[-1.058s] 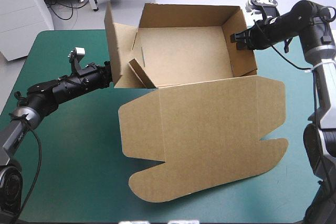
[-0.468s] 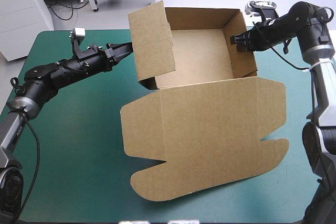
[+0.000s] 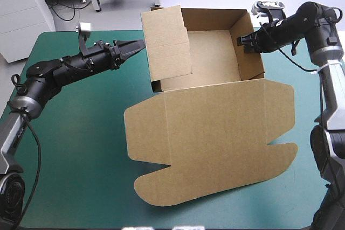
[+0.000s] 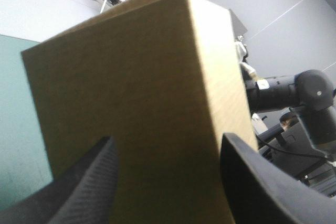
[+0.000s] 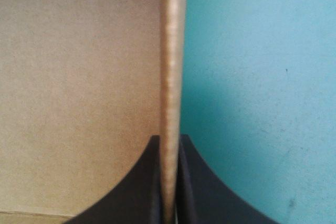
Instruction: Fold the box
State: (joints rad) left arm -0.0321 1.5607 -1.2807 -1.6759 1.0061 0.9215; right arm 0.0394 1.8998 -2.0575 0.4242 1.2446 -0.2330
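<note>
Where upright, box point(image 5: 170, 51) inside right pincer point(image 5: 169, 138)

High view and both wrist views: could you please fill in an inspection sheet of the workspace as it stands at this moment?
Surface: teal-green cover, lying flat, no stain seen.
Job's things: brown box, an open tray; left wall raised; lid flat toward the table's near edge.
Clutter: nothing seen.
Tools: left tool open, at the left wall's outer face; right tool shut on the right wall.
Cables: black ones along both arms; a tangle by the white cabinet.
Surroundings: grey floor, white cabinet and white frame beyond the table.
</note>
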